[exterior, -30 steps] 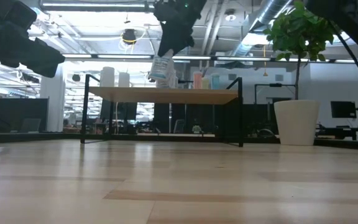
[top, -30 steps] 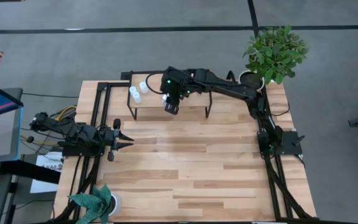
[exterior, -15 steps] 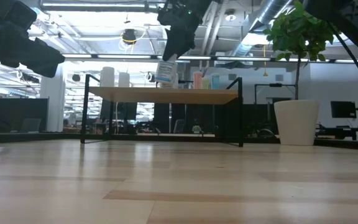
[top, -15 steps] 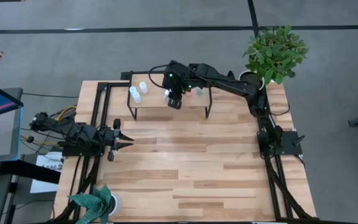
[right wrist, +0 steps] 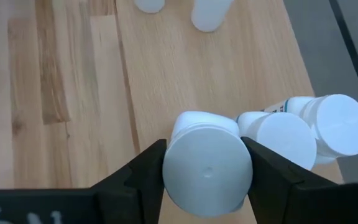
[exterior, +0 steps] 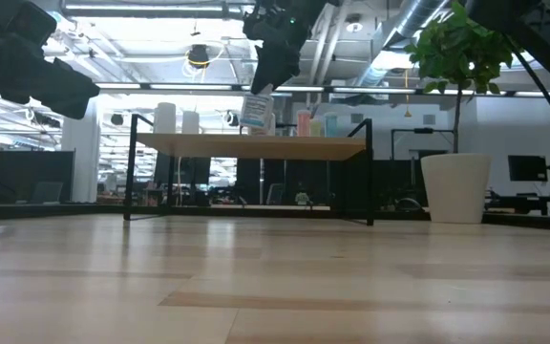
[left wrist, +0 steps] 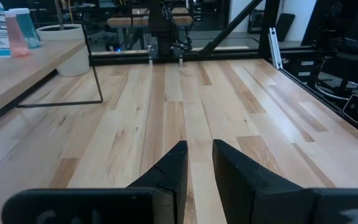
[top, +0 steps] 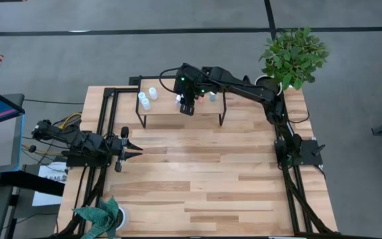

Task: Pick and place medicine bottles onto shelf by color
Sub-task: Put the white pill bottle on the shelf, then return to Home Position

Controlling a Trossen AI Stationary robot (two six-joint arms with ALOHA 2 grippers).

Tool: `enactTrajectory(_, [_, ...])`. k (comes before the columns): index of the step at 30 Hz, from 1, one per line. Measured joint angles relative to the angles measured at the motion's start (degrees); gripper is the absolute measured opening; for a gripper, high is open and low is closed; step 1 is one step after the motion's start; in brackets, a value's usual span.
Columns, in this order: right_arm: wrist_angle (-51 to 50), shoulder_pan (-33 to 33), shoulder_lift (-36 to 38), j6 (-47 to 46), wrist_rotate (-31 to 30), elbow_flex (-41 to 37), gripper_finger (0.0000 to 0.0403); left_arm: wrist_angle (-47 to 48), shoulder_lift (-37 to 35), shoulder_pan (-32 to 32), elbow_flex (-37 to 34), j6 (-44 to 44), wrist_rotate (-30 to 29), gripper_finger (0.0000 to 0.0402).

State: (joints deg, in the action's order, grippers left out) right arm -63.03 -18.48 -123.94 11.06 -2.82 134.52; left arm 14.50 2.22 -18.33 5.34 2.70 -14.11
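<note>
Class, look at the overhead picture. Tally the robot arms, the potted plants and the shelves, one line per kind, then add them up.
Arms: 2
Plants: 2
Shelf: 1
Total: 5

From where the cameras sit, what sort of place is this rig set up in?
Probably an open lab or workshop. The plank table stands on a bare grey floor with dark line markings; the low view shows exposed ceiling ducts overhead, and a potted plant sits at one corner.
</note>
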Motion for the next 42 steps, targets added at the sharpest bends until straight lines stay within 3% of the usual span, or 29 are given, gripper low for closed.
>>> enactTrajectory(12, [-0.23,0.0,0.0,-0.56,-0.01,0.0,0.0242,0.0,0.0,0.0,0.0,0.0,0.0,0.0064])
enactTrajectory(23, [4.94,0.73,0.84,-0.14,-0.08,-0.02,0.0246,0.0,0.0,0.0,0.0,-0.02,0.0,0.0064])
enactTrajectory(28, [4.24,2.39,4.76,-0.55,-0.08,0.0,0.0246,-0.01,0.02,-0.02,0.0,-0.02,0.0,0.0064])
enactTrajectory(35, [-9.04,7.77,13.24,-7.79,-0.06,-0.25,0.0238,0.0,0.02,0.0,0.0,0.0,0.0,0.0064])
enactTrajectory(38, [-10.35,11.14,16.9,-8.69,-0.06,-2.79,0.0233,0.0,0.02,-0.02,0.0,-0.02,0.0,0.0064])
enactTrajectory(42, [-4.94,15.57,22.72,-8.67,-0.06,-11.33,0.0225,0.0,0.02,-0.02,0.0,-0.02,0.0,0.0064])
